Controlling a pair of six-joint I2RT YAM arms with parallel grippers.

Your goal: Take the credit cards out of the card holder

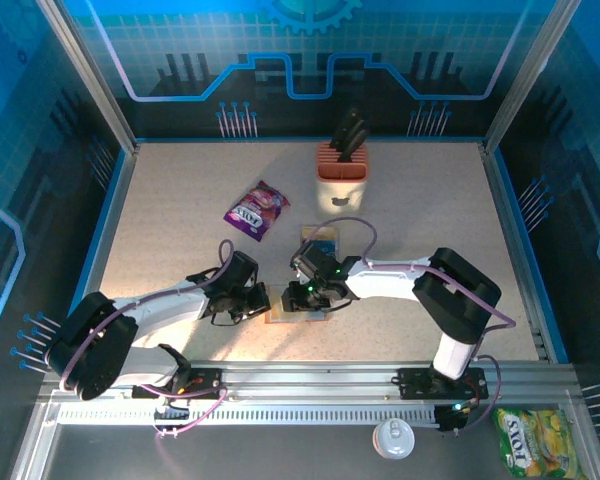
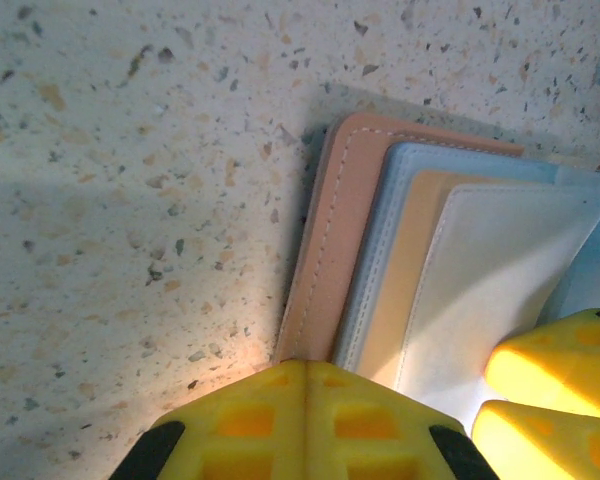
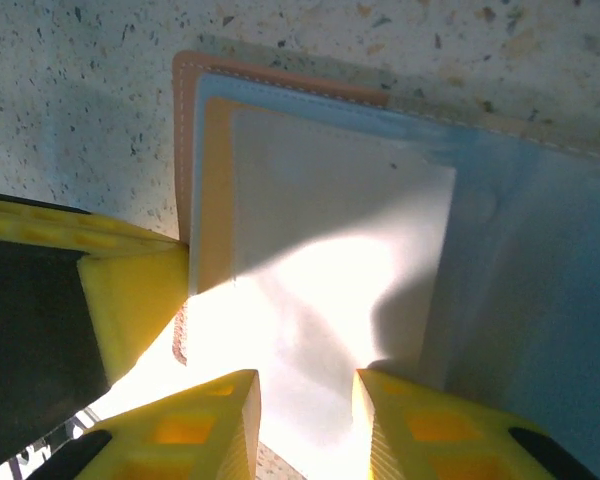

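Near the middle of the table (image 1: 180, 180), somewhat toward its near edge, the card holder (image 2: 325, 240) is laid open and flat between the two grippers, with the credit cards (image 3: 340, 240) tucked in its pocket. The left gripper (image 2: 305, 425) is pressed together, its tips set at the holder's stitched edge, apparently to pin it. The right gripper (image 3: 305, 420) is part-spread, its yellow fingers (image 3: 215, 430) set either side of a patch of the top card, and no pinch on anything can be made out. Several slips can be expected from here. If the card is dragged by friction alone, the whole holder may be pulled along, since it is pinned at one edge by narrow tips, and the pin may be lost should those tips ride off the rim. The stacked cards may be drawn out together, and a thin card lying flush may be skated over rather than caught. The grippers are just beside each other, so a collision is possible. The holder's rim is seen as smooth brown leather with pale stitching and rounded corners, its pocket grey-blue and matte. The cards are thin, stiff rectangles, the top one washed pale by glare, with a tan-orange strip (image 2: 410, 270) beside it. The tabletop is hard and speckled.
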